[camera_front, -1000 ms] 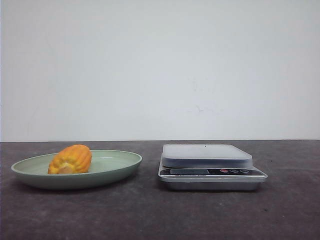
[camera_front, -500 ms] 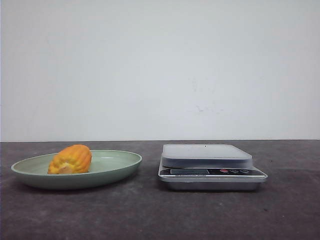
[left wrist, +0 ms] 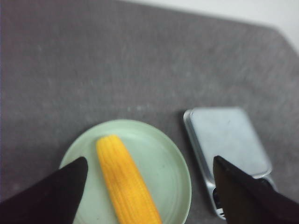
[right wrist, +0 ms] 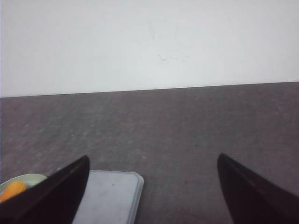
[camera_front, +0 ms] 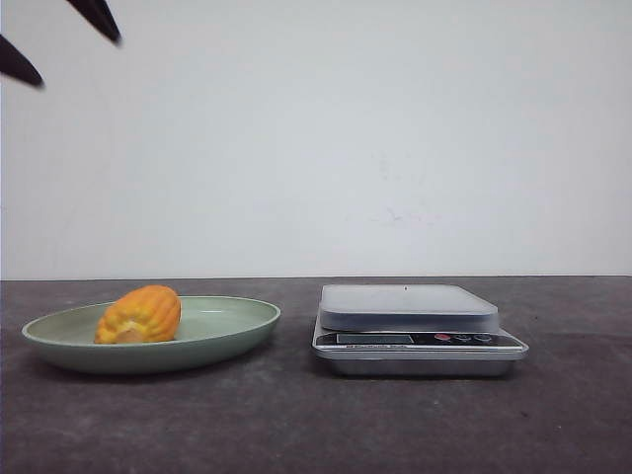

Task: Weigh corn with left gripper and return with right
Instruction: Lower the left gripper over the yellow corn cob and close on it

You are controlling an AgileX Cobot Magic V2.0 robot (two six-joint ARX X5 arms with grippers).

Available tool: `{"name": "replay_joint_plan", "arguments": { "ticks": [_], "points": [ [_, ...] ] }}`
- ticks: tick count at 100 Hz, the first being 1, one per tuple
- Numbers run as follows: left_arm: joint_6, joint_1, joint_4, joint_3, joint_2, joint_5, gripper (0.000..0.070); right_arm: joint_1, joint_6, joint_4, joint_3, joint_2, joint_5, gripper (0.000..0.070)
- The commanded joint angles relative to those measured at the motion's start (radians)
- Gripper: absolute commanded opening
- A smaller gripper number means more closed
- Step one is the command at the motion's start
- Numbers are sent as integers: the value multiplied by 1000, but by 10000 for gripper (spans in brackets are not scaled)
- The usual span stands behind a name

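Note:
The orange-yellow corn [camera_front: 139, 314] lies on a pale green plate [camera_front: 222, 331] at the left of the table. In the left wrist view the corn [left wrist: 126, 184] shows from above as a long ribbed cob on the plate [left wrist: 173, 172]. My left gripper [camera_front: 59, 39] is open, high above the plate at the top left of the front view; its fingertips [left wrist: 65, 184] spread wide either side of the corn. The scale [camera_front: 415, 326] stands to the right of the plate. My right gripper [right wrist: 152, 186] is open and empty above the table near the scale [right wrist: 110, 200].
A white wall stands behind the dark grey table. The scale's display and buttons [camera_front: 464, 339] face the front. The table's bare surface stretches to the right of the scale and in front of both things.
My left gripper's fingertips have come into the front view at the top left. The corn, plate and scale have not moved.

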Motion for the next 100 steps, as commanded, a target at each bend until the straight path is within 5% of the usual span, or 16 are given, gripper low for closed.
{"name": "replay_joint_plan", "arguments": {
  "ticks": [1,28,77,83,94,100],
  "points": [
    [-1,-21,19,22,65,-27,509,4,-7,8,11,7,-5,555],
    [-1,-84,29,22,325,-104,510,4,-11,-13,11,7,-5,554],
    [-36,-156,76,22,565,-111,504,4,-24,-21,11,6,-3,554],
    [-39,-159,76,22,565,-119,437,4,-24,-21,11,6,-3,553],
    [-36,-163,67,22,565,-120,212,4,-24,-21,11,6,-3,553],
    [-31,-163,64,22,565,-120,178,4,-24,-21,11,6,-3,553]
  ]
}}
